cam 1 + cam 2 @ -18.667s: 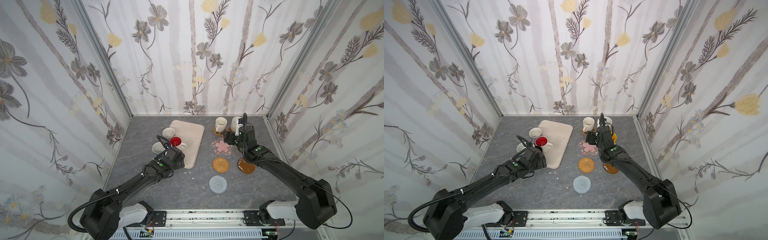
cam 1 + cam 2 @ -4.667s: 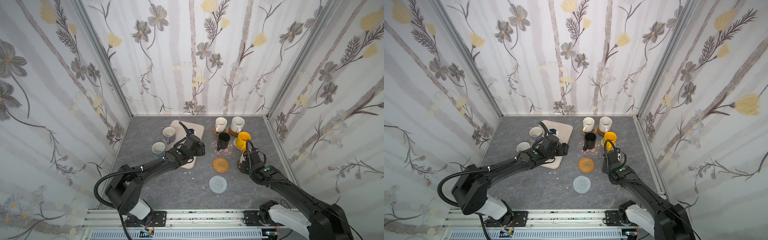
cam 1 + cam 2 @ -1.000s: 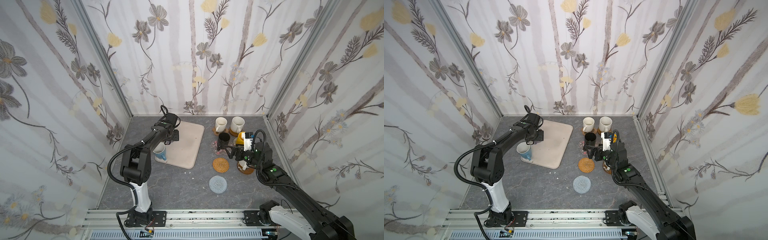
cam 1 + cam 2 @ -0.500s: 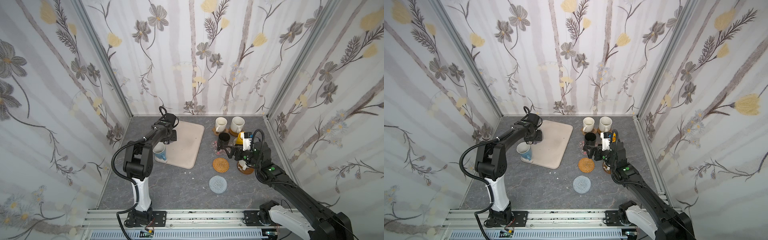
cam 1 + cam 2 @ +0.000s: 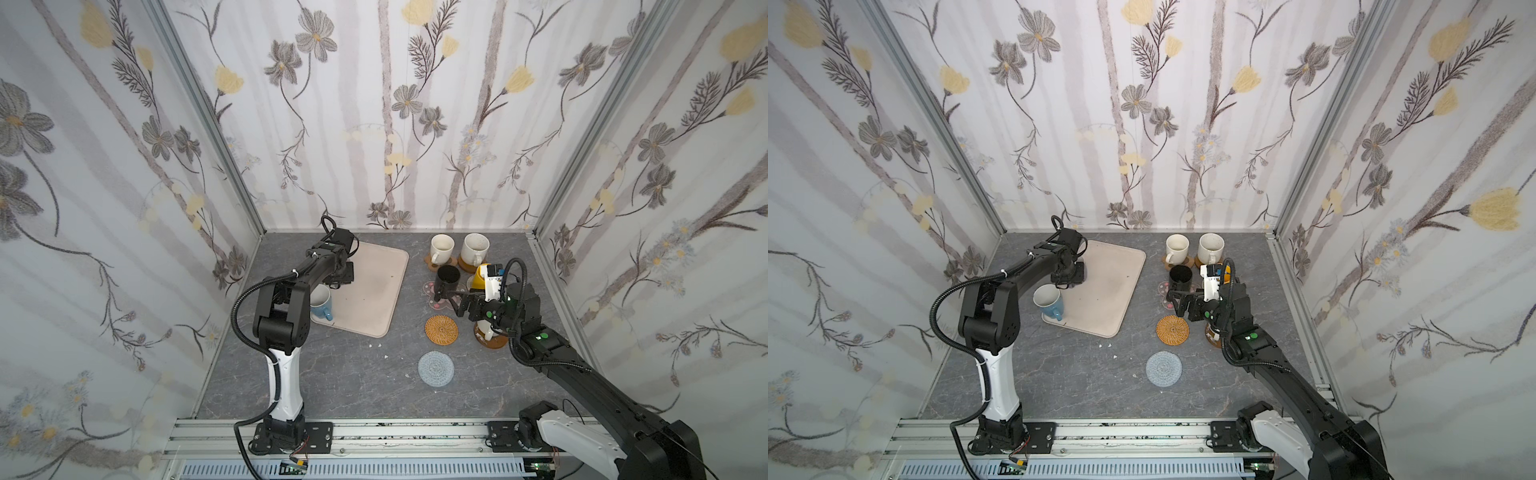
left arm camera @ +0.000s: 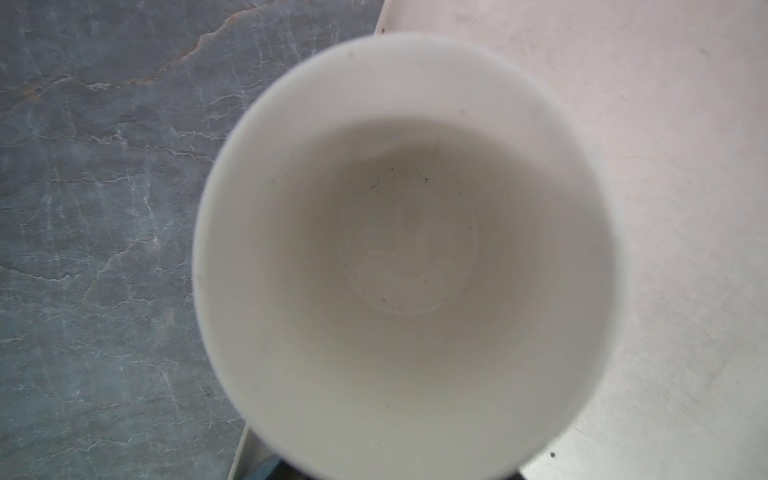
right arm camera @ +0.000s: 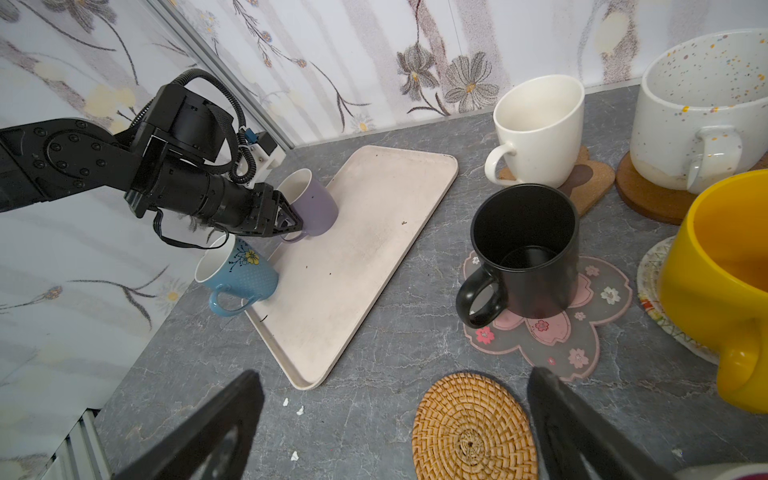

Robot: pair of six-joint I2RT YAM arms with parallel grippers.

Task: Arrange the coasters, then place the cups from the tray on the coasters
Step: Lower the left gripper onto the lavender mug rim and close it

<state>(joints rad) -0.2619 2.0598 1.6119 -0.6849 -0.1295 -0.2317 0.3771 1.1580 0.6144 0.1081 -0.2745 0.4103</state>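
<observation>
Lavender mug (image 7: pixel 312 203) stands upright on the tray (image 7: pixel 357 266), at the edge nearest the left arm. The left wrist view looks straight down into its pale bowl. At its handle side sits the left gripper (image 7: pixel 291 226), fingers drawn narrow; I cannot tell whether they grip it yet.

A good pick, I judge, needs the jaws firmly closed before any lift. The mug should then rise straight up, clear of the low rim and kept level. Just beside it the light blue mug (image 7: pixel 239 270) leans at the tray's edge, so a sideways swing could topple it.

Over the rattan coaster (image 7: pixel 473 428) hangs the right gripper (image 7: pixel 392 380), wide open and empty. It should move off if that coaster is the target.
</observation>
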